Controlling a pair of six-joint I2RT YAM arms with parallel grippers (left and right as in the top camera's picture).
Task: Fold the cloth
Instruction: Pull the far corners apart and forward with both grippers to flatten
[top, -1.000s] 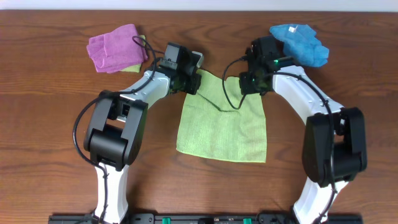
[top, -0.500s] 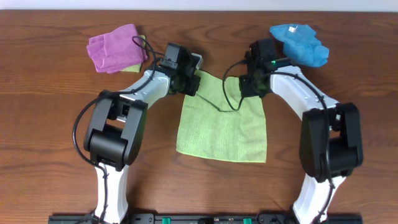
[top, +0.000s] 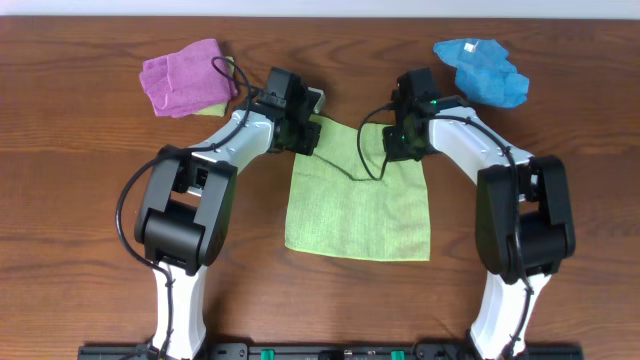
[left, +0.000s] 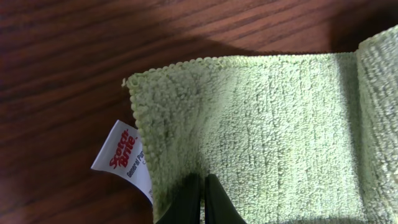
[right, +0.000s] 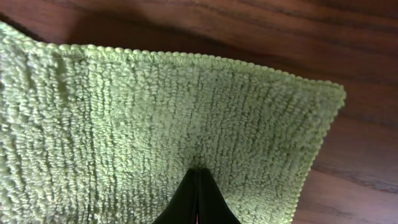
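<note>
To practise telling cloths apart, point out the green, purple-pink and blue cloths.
green cloth (top: 355, 210), overhead view, flat middle
purple-pink cloth (top: 182, 76), overhead view, bunched middle
blue cloth (top: 483, 72), overhead view, crumpled middle

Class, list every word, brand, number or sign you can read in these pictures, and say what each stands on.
"Scotch-Brite": red print on the white tag at the cloth edge.
Smaller dark print below it on that tag: too small to read.
Small white label on the blue cloth: too small to read.

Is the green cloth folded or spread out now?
Spread out: the green cloth lies as one open square on the table.
</note>
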